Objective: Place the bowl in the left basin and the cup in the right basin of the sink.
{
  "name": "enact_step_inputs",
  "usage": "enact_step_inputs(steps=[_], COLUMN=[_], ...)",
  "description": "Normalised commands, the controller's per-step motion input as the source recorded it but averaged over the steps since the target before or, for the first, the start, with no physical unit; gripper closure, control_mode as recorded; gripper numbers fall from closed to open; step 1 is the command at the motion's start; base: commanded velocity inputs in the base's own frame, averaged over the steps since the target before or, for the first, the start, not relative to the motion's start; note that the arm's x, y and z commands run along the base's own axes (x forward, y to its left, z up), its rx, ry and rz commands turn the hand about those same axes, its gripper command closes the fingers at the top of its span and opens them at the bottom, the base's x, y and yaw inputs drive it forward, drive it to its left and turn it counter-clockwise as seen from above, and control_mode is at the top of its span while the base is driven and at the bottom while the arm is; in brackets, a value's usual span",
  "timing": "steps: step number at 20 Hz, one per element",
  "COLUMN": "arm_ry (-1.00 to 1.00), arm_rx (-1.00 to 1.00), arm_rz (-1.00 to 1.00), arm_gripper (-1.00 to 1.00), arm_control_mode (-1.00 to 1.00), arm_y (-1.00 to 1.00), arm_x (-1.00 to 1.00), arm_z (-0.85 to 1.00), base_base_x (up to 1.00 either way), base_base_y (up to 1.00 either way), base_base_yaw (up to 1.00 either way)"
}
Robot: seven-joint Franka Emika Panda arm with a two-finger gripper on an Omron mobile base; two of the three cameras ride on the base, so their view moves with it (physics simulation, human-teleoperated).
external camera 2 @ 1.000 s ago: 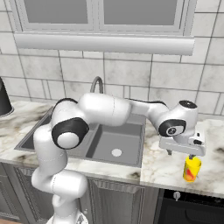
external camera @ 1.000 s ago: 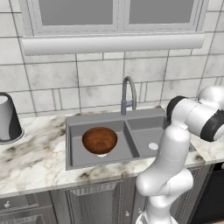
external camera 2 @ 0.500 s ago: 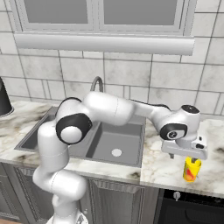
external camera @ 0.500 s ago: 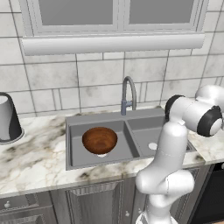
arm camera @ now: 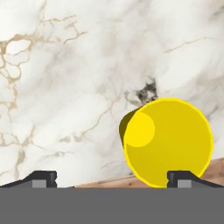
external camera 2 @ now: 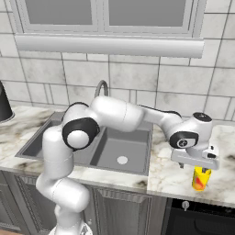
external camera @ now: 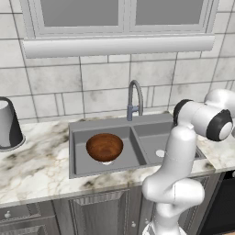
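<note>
gripper (external camera 2: 200, 166): jaws spread wide, nothing pinched; hangs directly over the cup, likely lining up a top grab.
cup (external camera 2: 200, 178): upright on bench (external camera 2: 170, 176) near its front edge, right of the sink; off-centre toward one finger (arm camera: 183, 178), so needs recentring.
right basin (external camera 2: 123, 149): bare drain, waiting for the cup.
bowl (external camera: 104, 147): sits in left basin (external camera: 82, 158), that half looks done.
</note>
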Motion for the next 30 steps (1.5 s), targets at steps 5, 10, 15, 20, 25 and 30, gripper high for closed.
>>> enact_step_inputs(steps=[5, 10, 15, 20, 25, 30], arm_ry=[0.0, 0.0, 0.0, 0.0, 0.0, 0.0], arm_rx=[0.0, 0.0, 0.0, 0.0, 0.0, 0.0], arm_rz=[0.0, 0.0, 0.0, 0.0, 0.0, 0.0], arm_gripper=[-1.0, -1.0, -1.0, -1.0, -1.0, 1.0], arm_control_mode=[-1.0, -1.0, -1.0, -1.0, -1.0, -1.0], arm_y=[0.0, 0.0, 0.0, 0.0, 0.0, 0.0], arm_x=[0.01, 0.01, 0.0, 0.01, 0.0, 0.0], arm_z=[-0.09, -0.12, -0.14, -0.11, -0.15, -0.1], base_base_x=[0.0, 0.0, 0.0, 0.0, 0.0, 0.0], base_base_y=[0.0, 0.0, 0.0, 0.0, 0.0, 0.0], base_base_yaw=[0.0, 0.0, 0.0, 0.0, 0.0, 0.0])
